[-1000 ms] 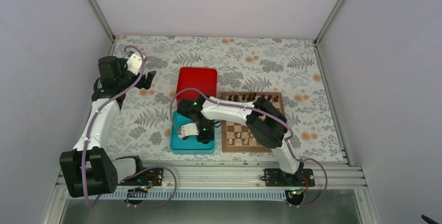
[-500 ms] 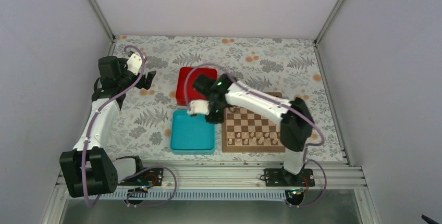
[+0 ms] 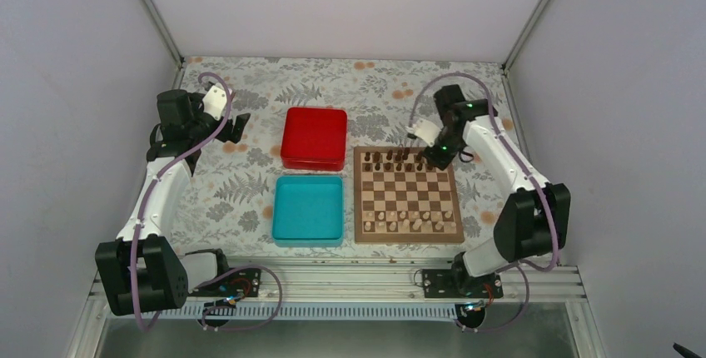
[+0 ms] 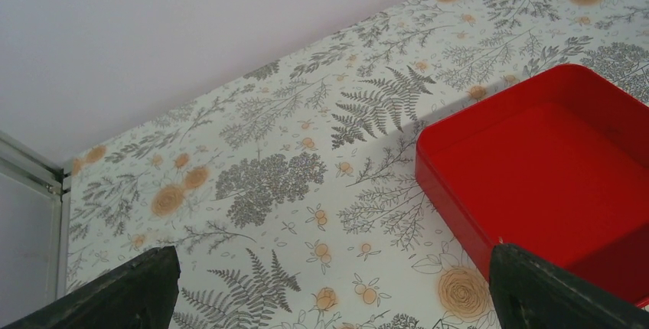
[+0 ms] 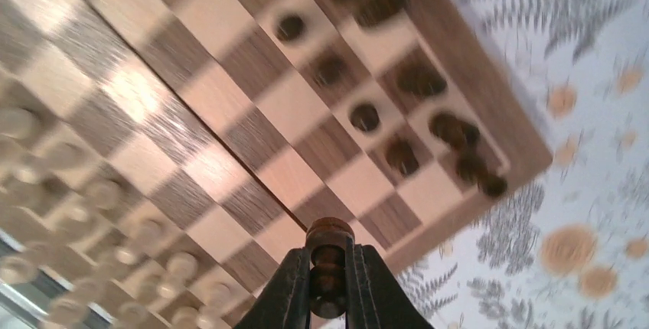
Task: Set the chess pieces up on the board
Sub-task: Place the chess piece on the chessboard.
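The wooden board [image 3: 408, 237] lies right of centre, and in the right wrist view the board [image 5: 229, 122] is blurred. Several dark chess pieces [image 3: 400, 156] stand along its far rows, also seen as dark chess pieces [image 5: 366, 117] from the wrist. My right gripper [image 3: 434, 155] hovers over the board's far right corner. In its own view the right gripper [image 5: 330, 256] is shut on one dark chess piece [image 5: 330, 233], held upright between the fingers. My left gripper [image 3: 240, 125] stays at the far left, and the left gripper [image 4: 337, 298] is open with nothing in it.
A red box [image 3: 314, 137] sits left of the board's far end, and the red box [image 4: 551, 168] shows no contents. A teal tray [image 3: 308, 208] lies in front of it. Pale pieces [image 3: 404, 225] line the board's near rows. White walls enclose the floral table.
My right arm swung from the teal tray, past the red box, across to the board's far right corner, and its gripper shut on a dark piece. The left arm has not moved.
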`<state>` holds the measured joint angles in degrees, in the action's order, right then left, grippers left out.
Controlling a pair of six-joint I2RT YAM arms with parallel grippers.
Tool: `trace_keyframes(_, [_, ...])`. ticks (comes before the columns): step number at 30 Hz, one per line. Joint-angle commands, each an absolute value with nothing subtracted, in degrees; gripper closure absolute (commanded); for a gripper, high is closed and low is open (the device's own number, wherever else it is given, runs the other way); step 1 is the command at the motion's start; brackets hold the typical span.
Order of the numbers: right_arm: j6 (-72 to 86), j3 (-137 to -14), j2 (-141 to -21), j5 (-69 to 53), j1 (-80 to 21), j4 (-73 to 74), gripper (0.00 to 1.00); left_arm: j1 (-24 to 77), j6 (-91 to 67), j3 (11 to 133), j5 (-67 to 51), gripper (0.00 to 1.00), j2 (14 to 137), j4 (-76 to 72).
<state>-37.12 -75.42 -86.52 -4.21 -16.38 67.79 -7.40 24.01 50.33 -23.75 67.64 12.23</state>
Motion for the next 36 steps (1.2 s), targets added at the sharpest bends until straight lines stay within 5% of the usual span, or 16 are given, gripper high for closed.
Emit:
trace_keyframes(1, [-41.6, -70.2, -87.8, -2.0, -8.3, 64.0, 0.91, -7.8, 24.5, 50.8, -25.0, 0.00, 67.4, 11.7])
trace_keyframes(15, [-42.8, -70.5, -99.2, -4.7, -2.5, 56.4, 0.88, -7.8, 24.5, 50.7, -24.7, 0.00, 67.4, 11.6])
trace_keyframes(36, [-42.8, -71.7, -101.2, -3.8, -1.5, 55.6, 0.87, -7.8, 24.5, 50.8, -25.0, 0.00, 67.7, 11.8])
